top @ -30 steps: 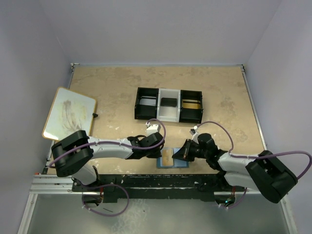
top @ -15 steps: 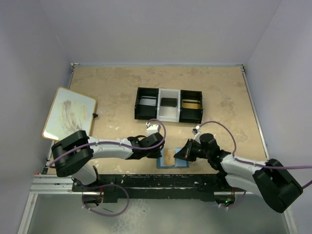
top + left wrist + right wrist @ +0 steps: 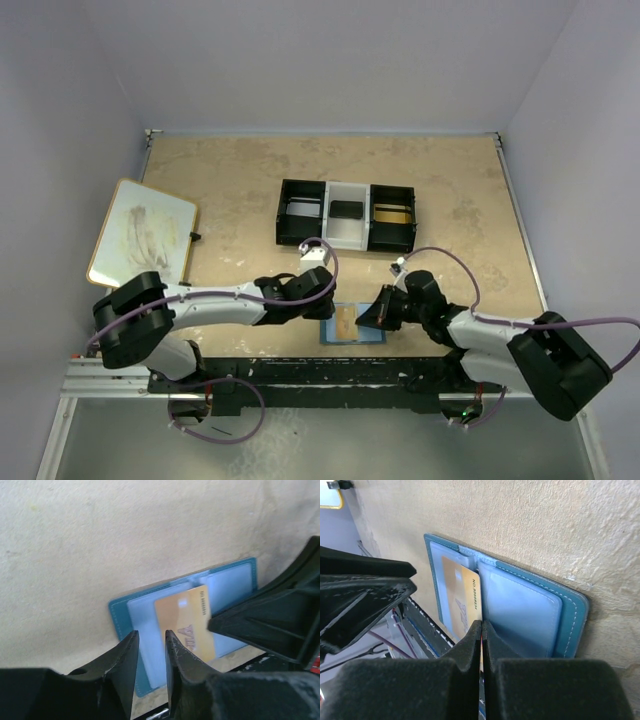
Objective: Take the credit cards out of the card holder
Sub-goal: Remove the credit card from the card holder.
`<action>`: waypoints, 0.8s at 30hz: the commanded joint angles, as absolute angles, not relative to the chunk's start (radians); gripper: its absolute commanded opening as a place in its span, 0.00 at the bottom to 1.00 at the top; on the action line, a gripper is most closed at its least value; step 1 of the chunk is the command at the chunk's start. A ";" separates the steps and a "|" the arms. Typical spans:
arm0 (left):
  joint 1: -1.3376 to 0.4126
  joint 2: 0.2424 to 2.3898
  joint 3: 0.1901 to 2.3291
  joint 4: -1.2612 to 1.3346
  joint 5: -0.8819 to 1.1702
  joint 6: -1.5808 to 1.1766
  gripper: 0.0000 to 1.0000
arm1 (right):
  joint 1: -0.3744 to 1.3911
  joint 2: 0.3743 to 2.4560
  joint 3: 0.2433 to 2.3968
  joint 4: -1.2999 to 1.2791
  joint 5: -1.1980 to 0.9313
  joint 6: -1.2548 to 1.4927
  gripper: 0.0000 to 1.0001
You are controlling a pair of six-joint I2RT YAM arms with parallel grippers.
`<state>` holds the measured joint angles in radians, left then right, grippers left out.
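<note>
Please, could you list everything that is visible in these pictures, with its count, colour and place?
table: one, beige, under everything
compartment tray: one, black with a white middle section, centre of the table
board: one, white with smudges, left edge of the table
card holder: one, blue, lying open at the near edge
credit card: one visible, gold, on the open card holder
left gripper: one, black, open, at the card holder's left side
right gripper: one, black, shut, tip at the credit card
</note>
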<state>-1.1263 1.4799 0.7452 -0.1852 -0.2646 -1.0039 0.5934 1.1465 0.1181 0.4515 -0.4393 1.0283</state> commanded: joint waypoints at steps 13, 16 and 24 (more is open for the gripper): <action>-1.204 1.660 0.848 -0.240 -0.257 -0.921 0.06 | 0.589 1.140 0.146 0.438 -0.401 1.020 0.00; -1.206 1.631 0.817 -0.239 -0.272 -0.932 0.06 | 0.588 1.130 0.138 0.456 -0.417 1.021 0.04; -1.206 1.596 0.818 -0.244 -0.283 -0.920 0.06 | 0.589 1.137 0.117 0.508 -0.436 1.042 0.20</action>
<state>-1.2011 1.6150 0.8322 -0.1848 -0.2523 -0.9314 0.5930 1.1362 0.1184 0.4740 -0.4370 1.0382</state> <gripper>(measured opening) 0.058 0.191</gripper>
